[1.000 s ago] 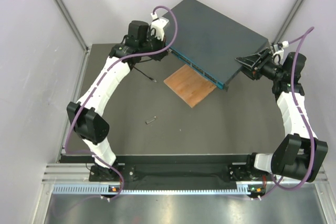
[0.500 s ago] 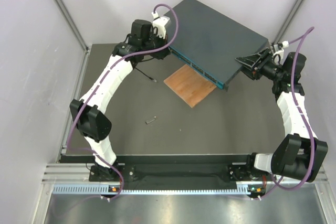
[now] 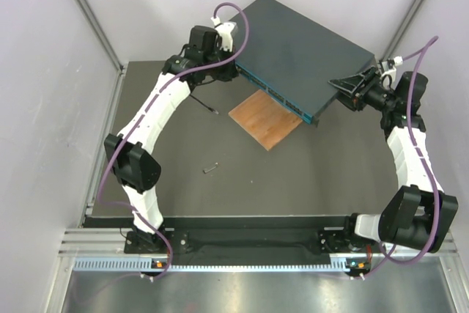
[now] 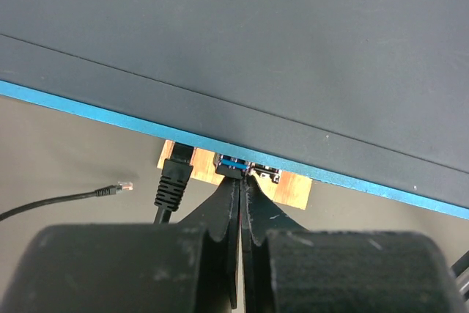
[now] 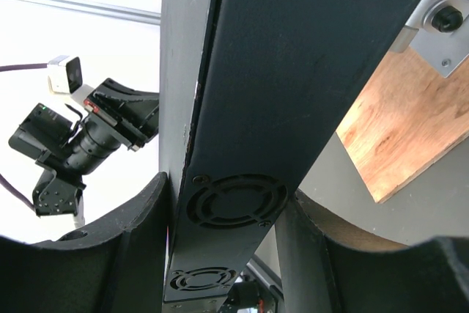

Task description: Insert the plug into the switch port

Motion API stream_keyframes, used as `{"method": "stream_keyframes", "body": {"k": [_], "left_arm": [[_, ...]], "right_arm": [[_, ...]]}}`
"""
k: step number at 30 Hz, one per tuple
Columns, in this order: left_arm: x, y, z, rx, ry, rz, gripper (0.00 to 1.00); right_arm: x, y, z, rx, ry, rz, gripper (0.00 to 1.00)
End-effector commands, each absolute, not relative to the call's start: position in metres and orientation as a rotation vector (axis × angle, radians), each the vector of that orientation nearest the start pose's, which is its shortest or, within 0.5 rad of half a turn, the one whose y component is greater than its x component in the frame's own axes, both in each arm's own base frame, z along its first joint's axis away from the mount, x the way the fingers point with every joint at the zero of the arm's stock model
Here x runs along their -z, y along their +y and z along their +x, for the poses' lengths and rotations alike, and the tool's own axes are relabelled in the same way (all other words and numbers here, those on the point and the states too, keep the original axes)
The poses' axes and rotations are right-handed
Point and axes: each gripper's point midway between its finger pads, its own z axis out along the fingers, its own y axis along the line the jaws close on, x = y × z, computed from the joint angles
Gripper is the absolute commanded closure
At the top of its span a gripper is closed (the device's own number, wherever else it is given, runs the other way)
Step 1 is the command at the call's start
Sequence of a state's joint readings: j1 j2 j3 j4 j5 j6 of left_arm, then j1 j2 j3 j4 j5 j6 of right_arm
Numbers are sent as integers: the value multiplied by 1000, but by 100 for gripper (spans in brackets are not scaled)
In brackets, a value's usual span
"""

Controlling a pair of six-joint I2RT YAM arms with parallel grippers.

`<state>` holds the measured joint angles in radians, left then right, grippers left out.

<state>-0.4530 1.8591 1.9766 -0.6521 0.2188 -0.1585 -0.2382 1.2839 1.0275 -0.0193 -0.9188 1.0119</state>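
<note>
The plug [image 4: 126, 186] lies flat on the dark table [image 3: 293, 181], free of both arms, to the left of the wooden board [image 3: 265, 119] and just on the near side of the network switch [image 3: 300, 49]. Its long axis runs from far left to near right, with the pale tip at the near-right end and the thin black cable trailing off far-left. That sets it roughly parallel to the teal front face [image 3: 275, 95], so it points along the row of sockets rather than into any switch port [image 3: 258, 86] (single sockets are too small to tell apart from above).

The left gripper [image 4: 242, 179] sits at the left end of that face, its fingers [image 4: 220, 207] pressed together with no gap, tips right at the teal edge. A small blue and clear bit shows at the tips; I cannot tell what it is. Just left of the fingers a black boot [image 4: 173, 181] stands with its nose up under the teal edge, and its cable drops out of sight behind the gripper.

The right gripper [image 3: 343, 87] clamps the switch's right end, one finger on either flat side of the end panel with the round fan grilles. A small grey piece [image 3: 211, 168] lies alone nearer the arm bases.
</note>
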Motion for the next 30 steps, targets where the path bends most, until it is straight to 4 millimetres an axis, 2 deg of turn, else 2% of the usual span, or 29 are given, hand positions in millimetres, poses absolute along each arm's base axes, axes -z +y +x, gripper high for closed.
{"method": "stream_keyframes", "body": {"k": [1,5,8,9,13,17,18,19,20,21,22,23,24,25,26,27,30], "left_arm": [[-390,-311,479,690,1716,425,100],[-402,-324,471,709,1685,442,100],[-402,-329,471,655,1683,419,100],[-401,-335,468,651,1683,425,100],[-396,-339,466,641,1697,417,100],[-377,-331,453,599,1741,523,100],[-381,-322,443,604,1743,552,100],[-369,-317,437,603,1772,601,100],[-368,-312,429,623,1776,634,98],[-380,-296,422,624,1759,642,97],[-362,-292,408,663,1790,728,94],[-375,-281,393,683,1753,765,90],[-372,-270,388,693,1742,823,86],[-355,-260,380,692,1785,846,82],[-360,-251,367,691,1765,878,78],[-355,-239,363,683,1776,904,73],[-322,-215,333,646,1841,1039,65]], "right_arm": [[-299,70,388,-1147,1845,258,100],[-297,70,388,-1144,1848,258,100],[-297,70,388,-1143,1849,261,100],[-297,70,387,-1143,1849,261,100],[-299,70,387,-1140,1846,255,100],[-303,70,388,-1142,1840,249,100],[-304,71,388,-1145,1842,248,100],[-306,71,387,-1144,1841,238,100],[-307,71,386,-1140,1841,234,100],[-308,71,386,-1135,1841,228,100],[-309,70,385,-1130,1837,223,100],[-309,69,385,-1128,1837,223,100],[-309,68,386,-1124,1836,223,100],[-309,68,386,-1118,1834,215,98],[-310,67,387,-1116,1831,213,97],[-312,66,387,-1113,1828,215,96],[-312,65,389,-1108,1827,213,82]]}}
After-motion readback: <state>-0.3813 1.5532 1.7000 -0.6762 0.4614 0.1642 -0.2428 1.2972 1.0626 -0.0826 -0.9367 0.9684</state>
